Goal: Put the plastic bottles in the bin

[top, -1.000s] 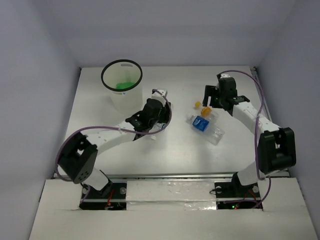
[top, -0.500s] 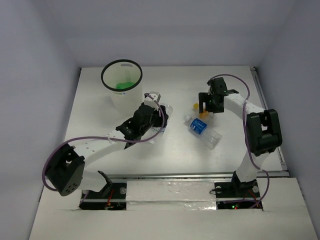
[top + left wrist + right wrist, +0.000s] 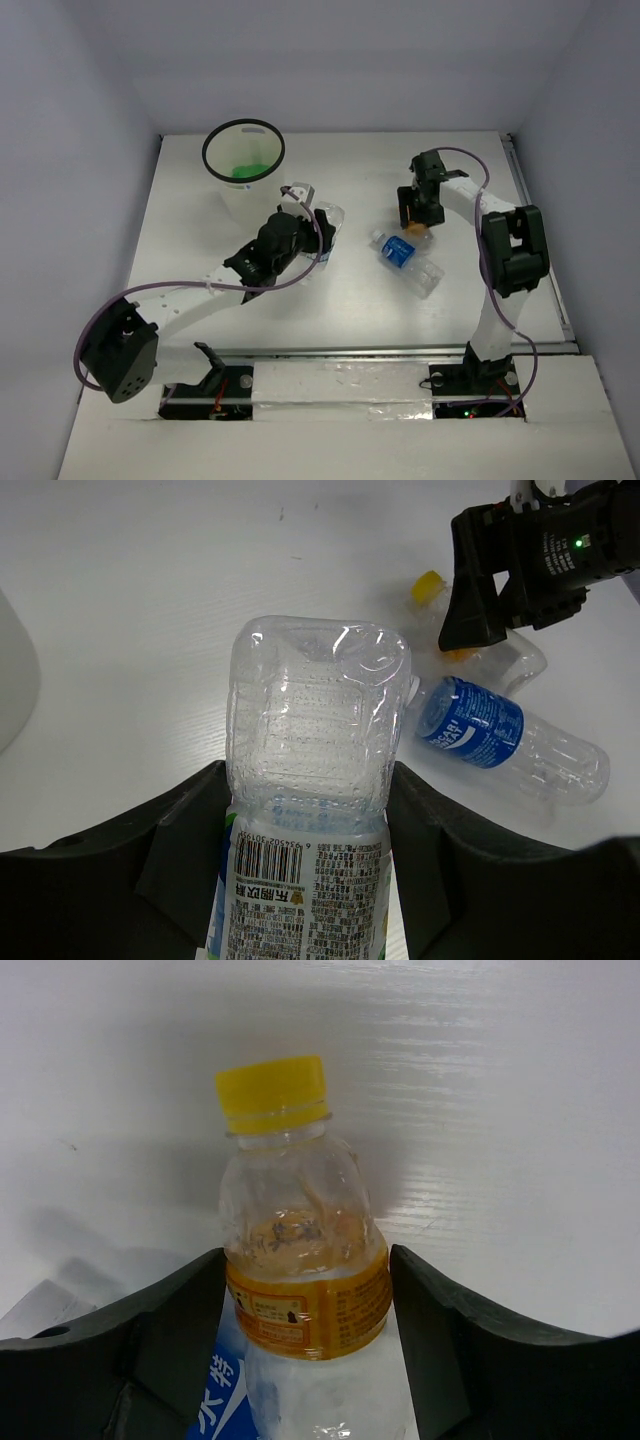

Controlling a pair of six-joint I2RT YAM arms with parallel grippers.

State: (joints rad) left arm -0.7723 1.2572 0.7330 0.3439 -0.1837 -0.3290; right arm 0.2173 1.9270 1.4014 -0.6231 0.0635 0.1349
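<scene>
The bin [image 3: 243, 190] stands at the far left with a green bottle [image 3: 240, 172] inside. My left gripper [image 3: 316, 226] is shut on a clear bottle with a white printed label [image 3: 312, 780], right of the bin; the jaws press both of its sides in the left wrist view [image 3: 308, 776]. My right gripper [image 3: 417, 220] is down over the yellow-cap bottle [image 3: 300, 1250], with its fingers closing on the orange label on both sides [image 3: 307, 1260]. A blue-label bottle [image 3: 405, 257] lies beside it, also in the left wrist view [image 3: 480, 723].
White walls close in the table [image 3: 350, 290] on three sides. The blue-label bottle touches the yellow-cap bottle under my right gripper. My right arm's black gripper body [image 3: 530, 560] shows at the top right of the left wrist view.
My left gripper, still holding the clear bottle, has shifted slightly with its arm drawn back a little. My right gripper has come down around the yellow-cap bottle.
</scene>
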